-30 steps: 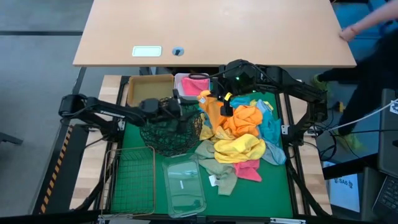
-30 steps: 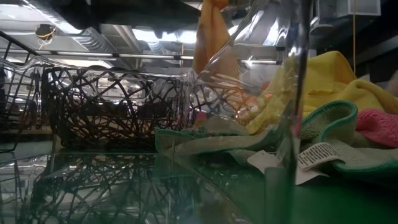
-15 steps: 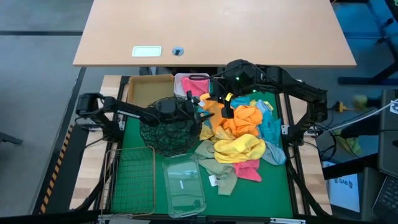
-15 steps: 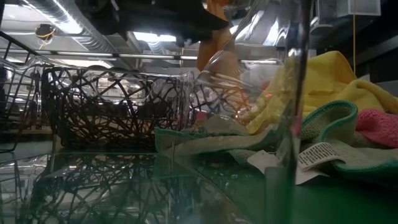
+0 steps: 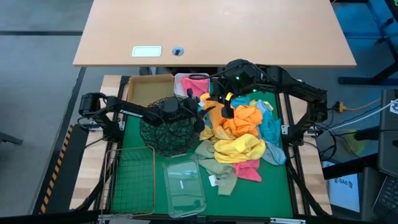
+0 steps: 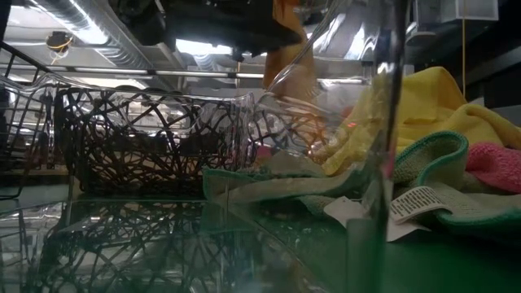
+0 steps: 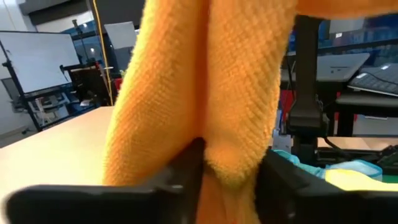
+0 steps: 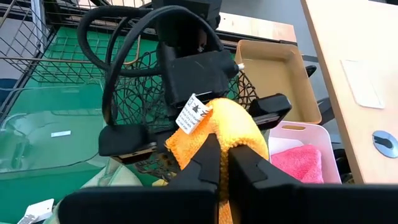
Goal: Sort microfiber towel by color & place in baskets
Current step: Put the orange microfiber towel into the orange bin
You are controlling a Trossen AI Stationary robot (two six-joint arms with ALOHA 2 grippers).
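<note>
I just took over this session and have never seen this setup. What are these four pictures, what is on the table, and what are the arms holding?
Two dark robot arms work over a green mat. The overhead picture shows everything; another looks level from the tabletop; the other two come from cameras on each wrist.

On the mat: a pile of fuzzy cloths in orange, yellow, teal, pink and olive; a tan rectangular box; a white tub holding a pink cloth; a round black wire-mesh bowl; a rectangular wire basket; a clear plastic tub.

The left pincer and right pincer both pinch one orange cloth.
</note>
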